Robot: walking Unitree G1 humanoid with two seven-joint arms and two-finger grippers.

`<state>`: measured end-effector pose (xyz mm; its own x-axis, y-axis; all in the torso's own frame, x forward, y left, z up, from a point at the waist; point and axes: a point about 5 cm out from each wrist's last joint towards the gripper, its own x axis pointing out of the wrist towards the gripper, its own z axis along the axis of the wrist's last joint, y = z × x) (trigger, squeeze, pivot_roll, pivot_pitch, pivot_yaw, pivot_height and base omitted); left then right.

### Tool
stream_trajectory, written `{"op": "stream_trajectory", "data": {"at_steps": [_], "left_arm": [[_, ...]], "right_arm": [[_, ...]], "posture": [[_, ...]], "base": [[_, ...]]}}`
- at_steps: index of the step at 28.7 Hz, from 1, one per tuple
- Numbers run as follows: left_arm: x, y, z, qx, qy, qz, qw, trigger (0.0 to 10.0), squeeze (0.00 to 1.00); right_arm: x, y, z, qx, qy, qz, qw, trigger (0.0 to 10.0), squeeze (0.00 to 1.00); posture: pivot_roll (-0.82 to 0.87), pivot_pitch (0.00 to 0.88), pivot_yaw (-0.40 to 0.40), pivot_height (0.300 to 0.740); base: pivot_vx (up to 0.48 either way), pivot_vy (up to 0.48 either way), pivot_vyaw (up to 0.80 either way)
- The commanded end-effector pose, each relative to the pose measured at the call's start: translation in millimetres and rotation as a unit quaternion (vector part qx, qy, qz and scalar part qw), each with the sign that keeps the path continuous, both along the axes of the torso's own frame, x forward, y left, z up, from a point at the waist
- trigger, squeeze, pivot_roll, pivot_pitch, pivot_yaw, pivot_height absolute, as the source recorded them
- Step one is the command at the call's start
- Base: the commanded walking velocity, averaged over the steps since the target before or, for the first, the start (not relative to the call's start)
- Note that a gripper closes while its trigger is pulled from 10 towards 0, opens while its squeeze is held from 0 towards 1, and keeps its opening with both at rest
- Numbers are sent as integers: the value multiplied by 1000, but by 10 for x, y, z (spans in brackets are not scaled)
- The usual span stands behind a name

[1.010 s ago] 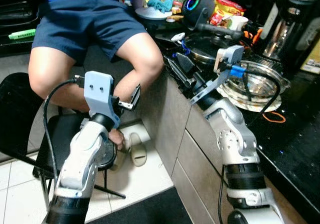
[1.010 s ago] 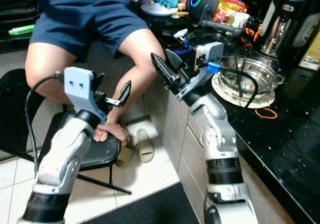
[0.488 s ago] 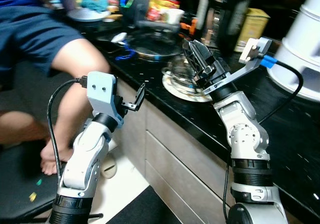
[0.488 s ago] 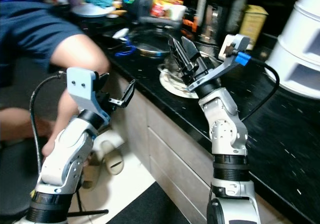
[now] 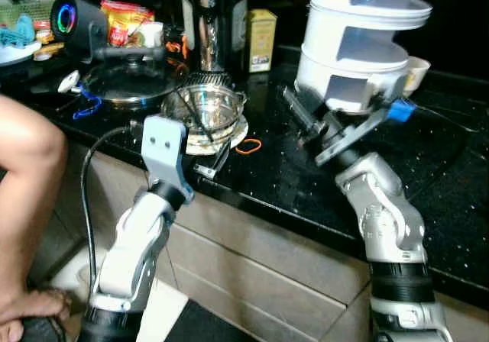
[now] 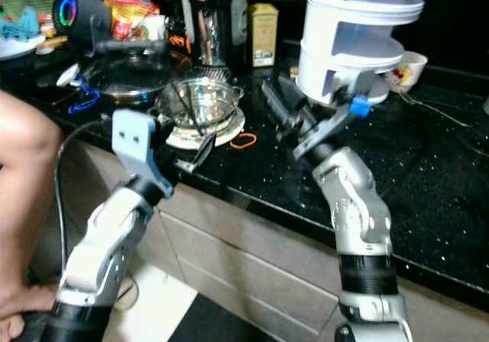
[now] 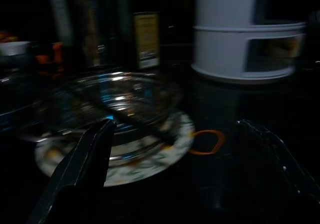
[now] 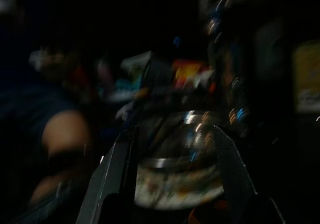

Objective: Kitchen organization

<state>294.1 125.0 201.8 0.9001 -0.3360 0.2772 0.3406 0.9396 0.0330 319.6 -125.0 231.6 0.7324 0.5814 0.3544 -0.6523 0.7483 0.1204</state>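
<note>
Black speckled counter point(image 5: 428, 182) crowded with kitchen clutter: glass bowl point(image 5: 203, 107) on patterned plate point(image 6: 229, 130), orange rubber band point(image 5: 247, 146) just beside the plate, white stacked container point(image 5: 359, 44) behind, lidded pan point(image 5: 126, 82) toward the left. Left gripper point(image 5: 216, 161) at the counter edge near the plate, fingers spread, empty. Right gripper point(image 5: 299, 117) raised over the counter before the container, fingers parted, empty. Person's knee point(image 5: 34, 147) at far left. Judged approach stage, nothing yet grasped; next move likely choosing an item, perhaps the bowl, and reaching in.

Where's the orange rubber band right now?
The orange rubber band lies flat on the black counter, just right of the glass bowl's plate, ahead of the left gripper.
</note>
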Motion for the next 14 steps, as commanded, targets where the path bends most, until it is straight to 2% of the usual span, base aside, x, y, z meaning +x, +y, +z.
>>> {"op": "stream_trajectory", "data": {"at_steps": [1, 5, 10, 14], "left_arm": [[-19, 75, 3, 5, -1, 18, 1000, 10000, 0], [-5, 117, 51, 19, -16, 33, 999, 10000, 0], [18, 118, 111, 49, -39, 44, 997, 10000, 0], [73, 25, 221, 101, -80, 32, 991, 10000, 0]], "right_arm": [[-26, 73, 1, -17, -4, 5, 1000, 10000, 0], [-31, 169, -89, -17, 13, 6, 1000, 10000, 0], [-34, 192, -103, -16, 15, 3, 1000, 10000, 0], [-61, 173, -145, -24, 18, -1, 1000, 10000, 0]], "posture": [[35, 37, -23, 740], [40, 40, -25, 740], [37, 41, -22, 740], [32, 41, -20, 740]], "base": [[0, 0, 0], [0, 0, 0], [0, 0, 0], [0, 0, 0]]}}
